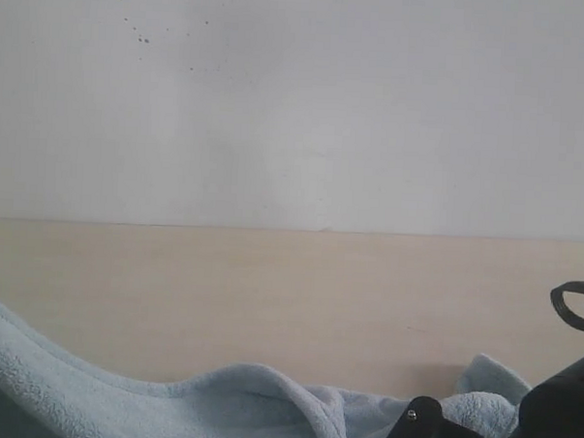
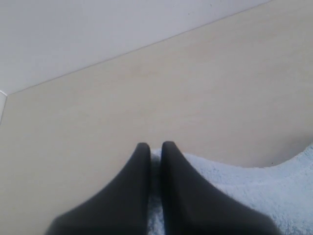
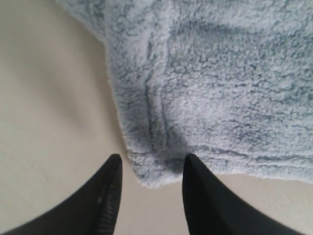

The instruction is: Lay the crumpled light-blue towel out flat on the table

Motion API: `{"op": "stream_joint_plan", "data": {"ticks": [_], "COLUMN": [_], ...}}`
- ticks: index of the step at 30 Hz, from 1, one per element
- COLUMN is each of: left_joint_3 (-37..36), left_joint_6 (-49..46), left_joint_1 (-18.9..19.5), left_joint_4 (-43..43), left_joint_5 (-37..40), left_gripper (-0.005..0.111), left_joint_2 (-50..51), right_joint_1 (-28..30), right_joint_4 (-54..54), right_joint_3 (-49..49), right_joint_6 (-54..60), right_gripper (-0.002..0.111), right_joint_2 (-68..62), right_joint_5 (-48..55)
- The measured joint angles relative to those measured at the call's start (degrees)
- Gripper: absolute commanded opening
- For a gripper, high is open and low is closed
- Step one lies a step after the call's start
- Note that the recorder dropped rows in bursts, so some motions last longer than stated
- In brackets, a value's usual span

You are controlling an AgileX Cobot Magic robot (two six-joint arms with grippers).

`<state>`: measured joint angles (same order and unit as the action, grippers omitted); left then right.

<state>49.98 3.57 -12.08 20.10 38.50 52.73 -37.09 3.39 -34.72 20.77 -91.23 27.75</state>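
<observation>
Left pinched shut, right poised over a corner

The left gripper [image 2: 155, 147] is pressed to a slit, seemingly nipping the edge of the towel [image 2: 254, 191]. The right gripper [image 3: 152, 160] stands spread astride a towel corner, gripping nothing. The towel lies rumpled along the near side of the table [image 1: 269, 296] (one fold stands up). So thin a pinch may slip under a pull, leaving the cloth bunched.

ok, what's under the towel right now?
Only the beige table shows around the towel. Whatever lies beneath it is covered. The right hand sits open, straddling one corner of the towel.
</observation>
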Motion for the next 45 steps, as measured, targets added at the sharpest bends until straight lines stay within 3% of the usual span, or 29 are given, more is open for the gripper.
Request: {"op": "stream_joint_plan", "data": {"ticks": [10,16,25,31,38,45], "left_joint_3": [-1.16,-1.16,-1.16,-1.16,-1.16,-1.16], "left_joint_6": [0.00,0.00,0.11,-0.22,-0.56,-0.78], "left_joint_1": [0.00,0.00,0.00,0.00,0.00,0.00], "left_joint_4": [-0.71,-1.20,-1.30,-1.30,-1.30,-2.17], "left_joint_5": [-0.42,-0.42,-0.42,1.60,4.91,4.91], "left_gripper": [0.004,0.004,0.004,0.004,0.004,0.004], "left_joint_2": [0.00,0.00,-2.34,-7.51,-13.18,-20.59], "right_joint_1": [0.00,0.00,0.00,0.00,0.00,0.00], "right_joint_4": [-0.09,-1.13,-1.52,-12.32,-40.06,-47.96], "right_joint_3": [-0.46,-0.98,-1.12,-1.01,-1.01,-3.54], "right_joint_6": [0.00,0.00,-6.78,-18.10,-39.17,-40.94], "right_gripper": [0.038,0.000,0.000,0.000,0.000,0.000], "right_joint_2": [-3.66,-4.18,-2.67,10.53,33.14,51.41], "right_joint_5": [-1.82,-1.76,-2.50,0.59,13.57,24.33]}}
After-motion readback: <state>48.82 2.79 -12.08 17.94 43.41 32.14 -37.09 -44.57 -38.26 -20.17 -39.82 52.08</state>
